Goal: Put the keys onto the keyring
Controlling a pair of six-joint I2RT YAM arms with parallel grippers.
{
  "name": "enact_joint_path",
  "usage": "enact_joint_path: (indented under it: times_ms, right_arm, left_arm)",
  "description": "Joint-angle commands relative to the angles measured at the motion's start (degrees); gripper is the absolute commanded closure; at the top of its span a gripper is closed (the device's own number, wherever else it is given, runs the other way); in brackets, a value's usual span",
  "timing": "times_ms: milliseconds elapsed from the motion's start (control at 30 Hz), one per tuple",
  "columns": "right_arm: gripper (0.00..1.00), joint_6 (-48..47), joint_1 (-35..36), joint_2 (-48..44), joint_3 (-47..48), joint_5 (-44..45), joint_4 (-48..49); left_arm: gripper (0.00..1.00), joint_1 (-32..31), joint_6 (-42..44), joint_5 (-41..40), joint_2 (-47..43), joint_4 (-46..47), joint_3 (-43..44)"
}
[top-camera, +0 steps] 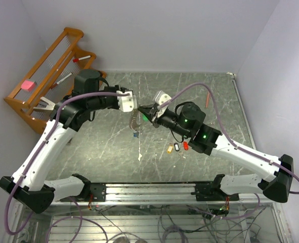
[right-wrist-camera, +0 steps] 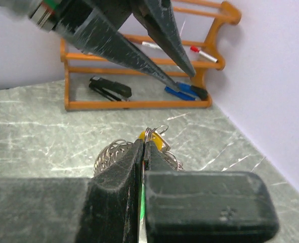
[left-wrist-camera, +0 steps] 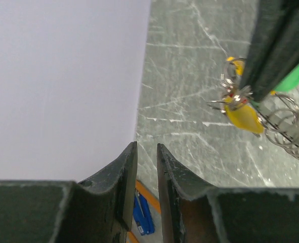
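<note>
Right gripper [right-wrist-camera: 143, 152] clamps keyring [left-wrist-camera: 238, 104] in air above bench middle. Left gripper [left-wrist-camera: 146, 167] just beside it, jaws slightly apart, empty. Loose keys [top-camera: 178, 147] lie near bench front edge. You probably need fetch next key, thread it.

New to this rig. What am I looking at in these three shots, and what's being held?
Two white robot arms are bolted to the near edge of a marbled table. The overhead picture looks down on both; the other two come from cameras on each wrist.

The right gripper is shut on the keyring, a cluster of wire rings with yellow and green tags. The left gripper, narrowly open and empty, hovers beside it.

Three loose keys with yellow, white and red tags lie on the table. A wooden rack in the corner holds pens and a stapler.
</note>
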Motion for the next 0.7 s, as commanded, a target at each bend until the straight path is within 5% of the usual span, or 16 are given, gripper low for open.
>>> enact_joint_path:
  times_ms: [0, 233, 433, 667]
  right_arm:
    - [1.00, -4.41, -0.16, -2.10, 0.00, 0.55, 7.90]
    - [1.00, -4.71, -1.07, -1.00, 1.17, -2.86, 6.84]
    - [1.00, -3.34, -1.71, -1.46, 1.22, -5.38, 5.36]
    - [1.00, 4.00, -11.51, -3.91, 2.72, -22.96, 0.12]
  left_arm:
    - [0.68, 2.76, -11.76, 6.84, -0.04, 8.49, 2.78]
    - [0.67, 3.82, -26.56, 14.16, -0.08, 17.66, 0.16]
    - [0.65, 8.19, -32.84, 29.71, 0.51, 16.40, -0.60]
    - [0.65, 17.88, -35.38, 46.83, 5.02, 10.58, 2.40]
